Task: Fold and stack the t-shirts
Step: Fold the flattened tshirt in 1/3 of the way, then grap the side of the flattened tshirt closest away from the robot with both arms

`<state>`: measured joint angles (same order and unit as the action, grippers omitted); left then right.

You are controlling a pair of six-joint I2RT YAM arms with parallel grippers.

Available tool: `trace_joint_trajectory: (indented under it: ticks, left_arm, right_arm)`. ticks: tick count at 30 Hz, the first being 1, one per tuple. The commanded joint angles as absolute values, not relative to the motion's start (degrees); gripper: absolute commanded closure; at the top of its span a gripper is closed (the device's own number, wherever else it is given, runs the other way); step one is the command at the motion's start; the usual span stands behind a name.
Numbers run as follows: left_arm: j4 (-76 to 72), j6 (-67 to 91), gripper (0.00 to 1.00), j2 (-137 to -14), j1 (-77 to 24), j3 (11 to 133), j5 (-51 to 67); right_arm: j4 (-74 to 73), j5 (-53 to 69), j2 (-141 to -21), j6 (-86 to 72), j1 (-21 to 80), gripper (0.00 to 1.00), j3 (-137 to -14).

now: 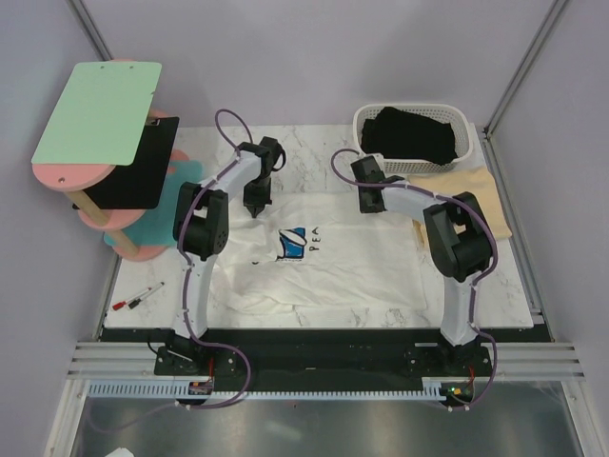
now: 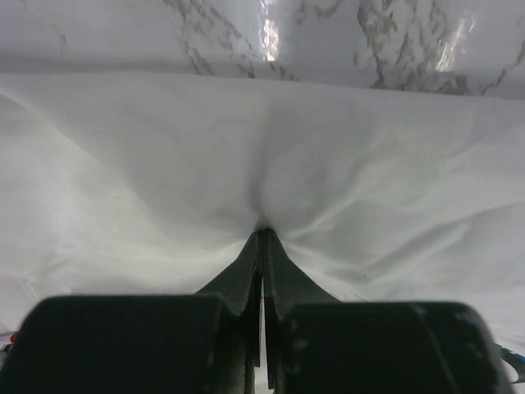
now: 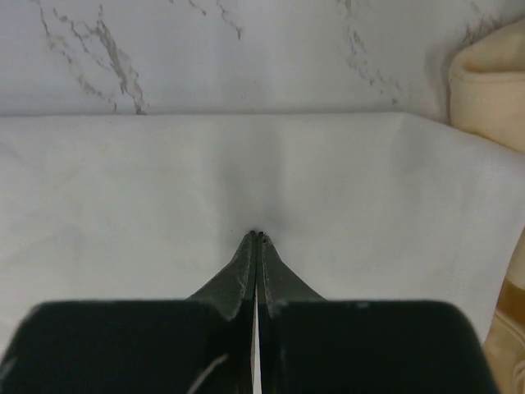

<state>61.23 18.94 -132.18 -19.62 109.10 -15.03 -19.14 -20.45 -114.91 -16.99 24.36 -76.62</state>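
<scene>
Jaws closed, left gripper [image 2: 262,232] and right gripper [image 3: 257,235] each pinch the far edge of the white tee [image 1: 324,276], spread flat on the table [image 1: 314,162], likely to let go of it soon.

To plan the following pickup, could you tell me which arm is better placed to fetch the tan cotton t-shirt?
Right, probably: the tan cotton t-shirt lies just right of the right gripper, while the left gripper pinches the white printed cotton t-shirt much farther away.
</scene>
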Motion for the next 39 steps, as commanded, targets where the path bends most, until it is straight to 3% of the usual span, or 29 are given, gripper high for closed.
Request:
trace_joint_trajectory:
  ticks: [1,10,13,16,17,18,20,21,22,25,27,28,33,39]
  left_arm:
    - [60.02,17.4,0.98,-138.51,-17.67,115.29,-16.61]
    - [65.56,15.03,0.98,-148.1,-14.94,138.33,-18.54]
    - [64.17,15.29,0.98,-142.51,-15.81,136.51,-21.34]
    - [58.55,15.64,0.96,-130.06,-18.09,126.07,-23.9]
    - [55.49,16.43,0.94,-126.86,-18.71,119.77,-24.25]
    - [54.24,17.04,0.9,-123.78,-19.24,116.58,-24.17]
    - [51.95,19.23,0.59,-114.49,-20.56,106.94,-22.77]
    - [49.42,19.94,0.44,-111.04,-20.83,103.48,-21.72]
    - [48.26,20.82,0.24,-108.22,-21.27,100.05,-19.71]
    - [43.25,24.16,0.05,-96.71,-21.53,86.08,-14.35]
    - [40.79,26.89,0.0,-88.44,-21.71,76.23,-11.88]
    - [38.61,28.9,0.0,-85.55,-22.06,70.11,-9.43]
    - [34.63,36.11,0.0,-69.48,-25.39,54.78,-6.15]
    - [34.1,43.32,0.0,-61.18,-31.19,43.43,-5.89]
  right_arm:
    - [-20.39,-21.53,-121.27,-16.26,22.33,1.0,-80.67]
    - [-22.24,-22.24,-127.53,-15.64,20.83,1.0,-92.1]
    - [-19.36,-21.36,-123.06,-15.82,20.92,1.0,-90.28]
    - [-15.66,-20.22,-113.58,-16.87,20.92,0.99,-84.14]
    - [-15.12,-19.78,-110.94,-17.57,20.92,0.95,-82.46]
    - [-14.68,-19.34,-105.78,-17.93,20.92,0.85,-80.79]
    - [-14.15,-17.76,-100.66,-18.54,20.92,0.72,-75.25]
    - [-14.06,-17.23,-95.68,-19.24,20.92,0.59,-73.23]
    - [-13.89,-16.7,-93.1,-19.6,20.83,0.53,-68.86]
    - [-14.5,-16.08,-83.34,-22.23,21.0,0.27,-60.05]
    - [-16.34,-16.17,-77.38,-23.9,20.74,0.07,-56.35]
    - [-19.04,-16.26,-75.52,-26.17,20.31,0.03,-53.29]
    - [-24.34,-9.25,-65.05,-31.81,17.67,0.02,-41.95]
    - [-31.19,-3.61,-59.42,-38.58,16.0,0.02,-33.06]
